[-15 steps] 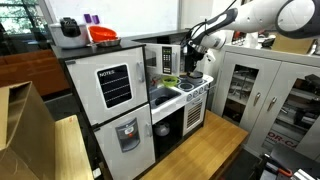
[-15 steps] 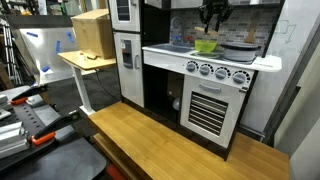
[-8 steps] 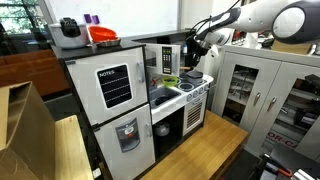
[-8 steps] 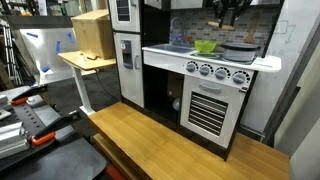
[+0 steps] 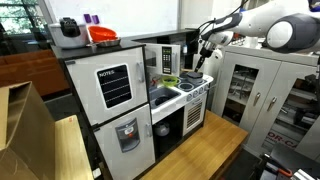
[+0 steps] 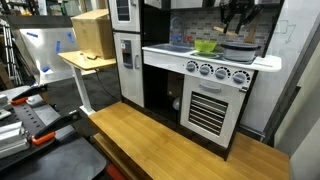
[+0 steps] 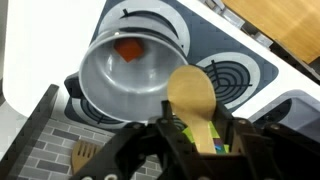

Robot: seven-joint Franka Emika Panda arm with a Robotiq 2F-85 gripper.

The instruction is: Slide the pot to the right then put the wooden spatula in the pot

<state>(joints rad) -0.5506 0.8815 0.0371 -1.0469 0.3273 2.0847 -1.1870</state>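
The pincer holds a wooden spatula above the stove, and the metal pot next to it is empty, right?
Not quite: the pot is not empty; the wrist view shows a small orange-red piece inside. The pincer does hold the wooden spatula above the stove.

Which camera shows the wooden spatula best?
The wrist view: the wooden spatula shows large, its rounded blade poking from the gripper near the pot. In both exterior views it shows only small, by the gripper.
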